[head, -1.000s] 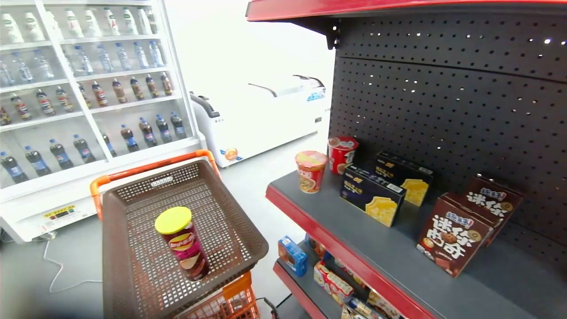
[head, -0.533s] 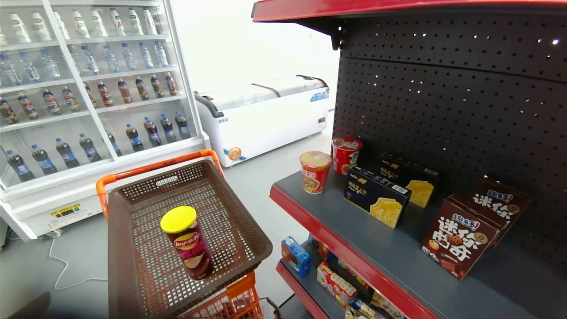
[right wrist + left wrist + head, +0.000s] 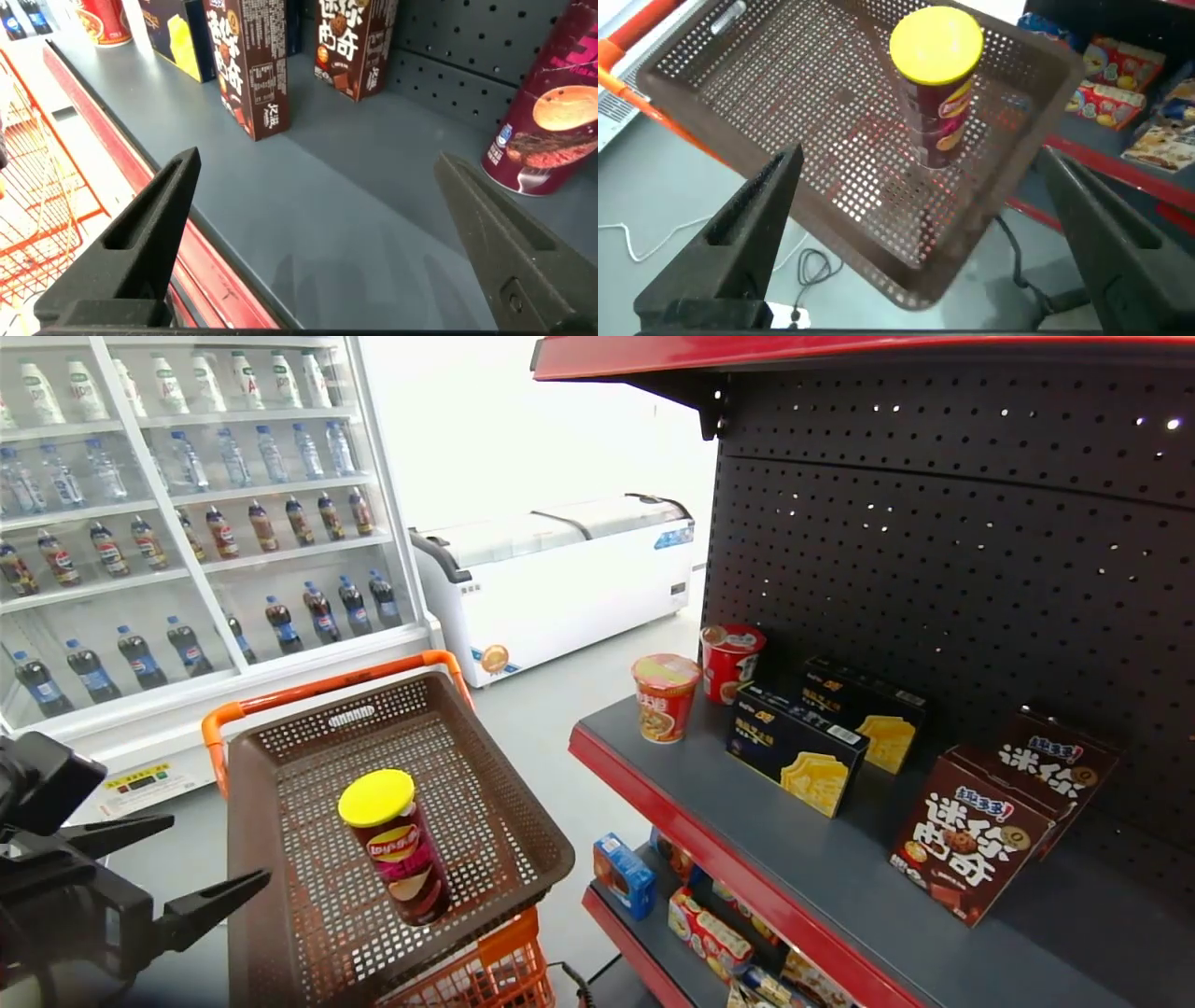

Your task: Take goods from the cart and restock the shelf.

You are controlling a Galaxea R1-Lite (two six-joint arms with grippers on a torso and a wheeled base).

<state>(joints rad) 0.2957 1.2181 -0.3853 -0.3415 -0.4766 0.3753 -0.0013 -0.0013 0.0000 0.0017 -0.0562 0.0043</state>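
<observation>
One tall maroon, yellow-lidded chip can point(image 3: 397, 849) stands upright in the brown mesh cart basket point(image 3: 280, 756), straight ahead of the nearer left hand point(image 3: 220, 847), spread wide, while the right hand point(image 3: 318, 159), also spread, hangs over the grey metal shelf point(image 3: 355, 215).

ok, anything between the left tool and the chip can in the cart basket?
Nothing blocks it from above. The chip can stands upright, alone in the brown basket. The left tool, open, sits just outside the basket's side wall, and that wall is the only thing between them on a level path.
</observation>
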